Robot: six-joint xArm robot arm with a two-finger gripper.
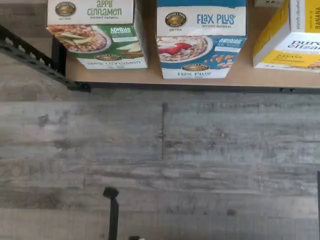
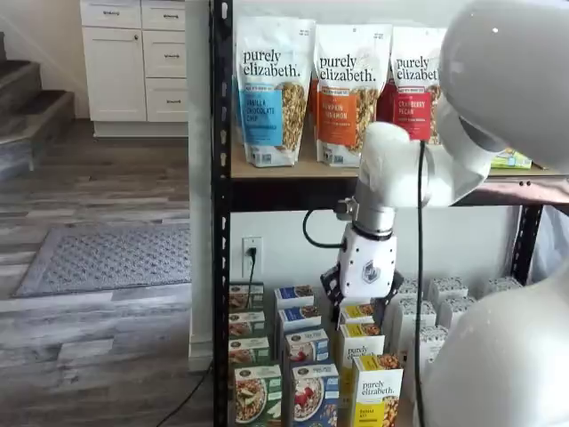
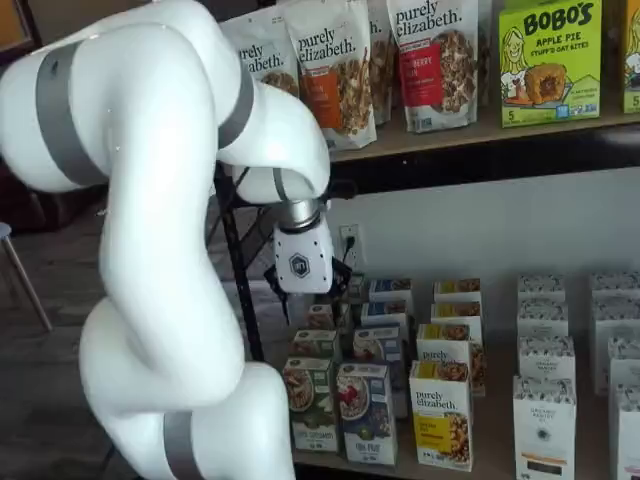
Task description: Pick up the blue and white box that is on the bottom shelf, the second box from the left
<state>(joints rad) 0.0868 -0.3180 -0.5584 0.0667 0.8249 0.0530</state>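
A home interior, probably fitted out as a mock shop, is shown: white cabinets [image 2: 133, 62], stairs [image 2: 31, 111], a rug [image 2: 107, 258] and grey wood-look flooring [image 1: 160, 160] are seen beside a black metal rack [image 2: 220, 222] stocked with granola bags [image 2: 274, 89] and cereal boxes [image 3: 440, 415].

Grey wood-plank floor [image 2: 89, 329], grey rug [image 2: 107, 258], white drawer cabinet [image 2: 133, 62], stairs [image 2: 31, 116].
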